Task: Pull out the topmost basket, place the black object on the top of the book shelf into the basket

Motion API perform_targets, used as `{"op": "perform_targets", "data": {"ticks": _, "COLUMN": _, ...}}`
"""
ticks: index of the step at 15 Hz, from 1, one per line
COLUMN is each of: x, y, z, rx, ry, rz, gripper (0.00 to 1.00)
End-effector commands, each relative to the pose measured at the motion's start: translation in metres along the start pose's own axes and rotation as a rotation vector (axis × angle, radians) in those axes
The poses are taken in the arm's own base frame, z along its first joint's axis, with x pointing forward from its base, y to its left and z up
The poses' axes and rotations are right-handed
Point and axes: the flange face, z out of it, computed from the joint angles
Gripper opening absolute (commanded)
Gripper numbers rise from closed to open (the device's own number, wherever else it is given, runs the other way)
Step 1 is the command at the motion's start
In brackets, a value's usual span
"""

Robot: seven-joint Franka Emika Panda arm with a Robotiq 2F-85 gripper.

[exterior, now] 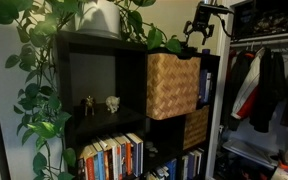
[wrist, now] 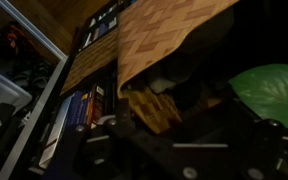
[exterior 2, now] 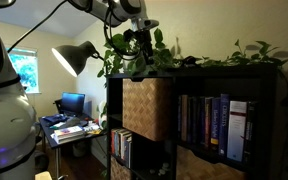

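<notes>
— Looking at an exterior view, where's the gripper (exterior: pixel 200 38)?
— Over the shelf (exterior: pixel 94 43) top, jaws spread, holding nothing. The top basket (exterior: pixel 172 85) sits straight below it, jutting out.
— Another exterior view?
— It agrees: gripper (exterior 2: pixel 139 42) among leaves, basket (exterior 2: pixel 147 108) underneath.
— Wrist view?
— Wicker fills part of it; the fingers are too dark to read.
— Counts?
— Three baskets, with the lower two (exterior: pixel 196 127); one gripper. I can't make out the black object.

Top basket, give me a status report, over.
Gripper open, hovering over the shelf top. Basket looks partly pulled out. Black object not made out. Plant leaves crowd the gripper.
</notes>
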Motion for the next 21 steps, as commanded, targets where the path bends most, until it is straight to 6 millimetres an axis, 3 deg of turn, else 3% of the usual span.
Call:
{"op": "perform_targets", "data": {"ticks": 1, "x": 0.03, "y": 0.019, "z": 0.004, "rx": -0.024, "ry": 0.046, "rz": -0.083, "gripper": 1.0}}
{"op": "perform_targets", "data": {"ticks": 6, "x": 0.059, "y": 0.036, "z": 0.019, "rx": 0.006, "ry": 0.1, "rz": -0.186, "gripper": 1.0}}
{"op": "perform_targets", "data": {"ticks": 21, "x": 0.1, "y": 0.032, "z": 0.039, "rx": 0.082, "ry": 0.172, "rz": -0.39, "gripper": 1.0}}
